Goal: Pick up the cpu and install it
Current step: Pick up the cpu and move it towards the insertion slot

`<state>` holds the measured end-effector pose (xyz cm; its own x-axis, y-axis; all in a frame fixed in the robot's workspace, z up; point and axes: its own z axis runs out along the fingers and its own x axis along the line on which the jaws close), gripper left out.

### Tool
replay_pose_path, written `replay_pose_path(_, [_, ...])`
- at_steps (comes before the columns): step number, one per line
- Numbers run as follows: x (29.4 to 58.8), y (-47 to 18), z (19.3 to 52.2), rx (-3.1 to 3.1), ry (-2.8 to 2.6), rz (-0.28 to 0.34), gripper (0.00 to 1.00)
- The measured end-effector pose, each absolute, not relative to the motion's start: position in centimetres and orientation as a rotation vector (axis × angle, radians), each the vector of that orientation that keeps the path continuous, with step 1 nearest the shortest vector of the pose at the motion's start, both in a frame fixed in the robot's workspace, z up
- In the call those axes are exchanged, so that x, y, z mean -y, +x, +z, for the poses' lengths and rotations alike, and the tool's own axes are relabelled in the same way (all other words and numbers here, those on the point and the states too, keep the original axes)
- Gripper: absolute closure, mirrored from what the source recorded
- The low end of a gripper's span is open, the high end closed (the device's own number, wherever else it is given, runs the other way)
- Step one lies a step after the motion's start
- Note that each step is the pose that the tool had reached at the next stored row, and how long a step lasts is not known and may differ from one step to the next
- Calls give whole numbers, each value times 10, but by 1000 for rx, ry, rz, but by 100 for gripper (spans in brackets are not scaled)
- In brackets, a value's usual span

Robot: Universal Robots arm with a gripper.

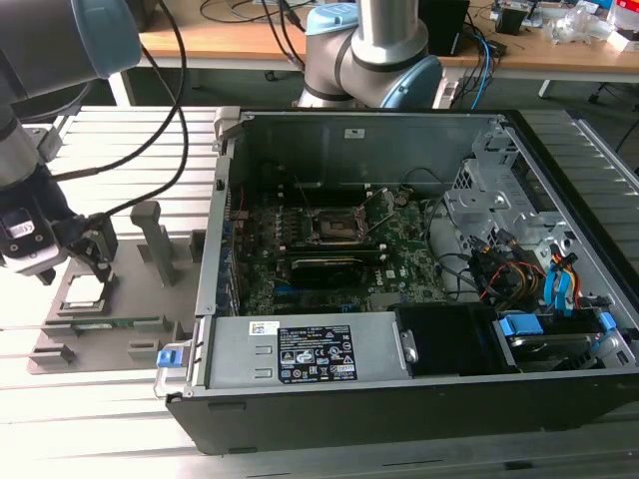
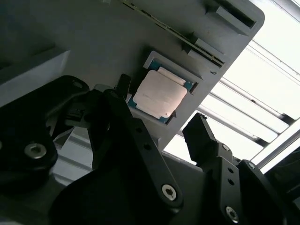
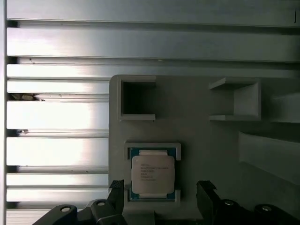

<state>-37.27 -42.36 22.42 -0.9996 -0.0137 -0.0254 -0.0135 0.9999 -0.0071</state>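
Pincer: the pincer (image 3: 161,190) is spread wide and holds nothing. In both wrist views one finger stands to each side of the cpu (image 3: 153,174), clear of its edges as far as I can judge. In the exterior view it hangs low over the grey holder (image 1: 130,329), at that view's left.
Cpu: it lies flat, metal lid up, in a shallow framed pocket of the holder (image 3: 201,140), well apart from the computer case (image 1: 559,130).
Why it sits so: the pocket's raised corners probably keep the chip square and in one known spot. The fingers spread wider than the chip suggest a grip across two opposite edges.
Holder: it rests on the slatted metal bench (image 1: 110,130), beside the case; other empty slots and posts stand on it.
Case: it lies open side up, so the motherboard socket (image 1: 334,228) faces upward, presumably so it can be reached from above. A long black card (image 1: 329,267) sits just beside the socket. I cannot tell whether the socket's frame is raised.
Writing: several fine dark lines are printed on the chip's lid. A black-and-white label (image 1: 315,359) lies on the metal box at the case's near edge.
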Motion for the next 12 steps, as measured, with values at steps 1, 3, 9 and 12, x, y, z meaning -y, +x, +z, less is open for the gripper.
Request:
replay_pose_path(1, [424, -374, 222, -3116, -24, -10, 27])
replay_pose_path(3, [424, -375, 220, -3116, -26, -11, 27])
replay_pose_path(9, [424, -376, 210, -3116, -26, -10, 27])
replay_pose_path(12, [424, -376, 204, -3116, -26, -11, 27])
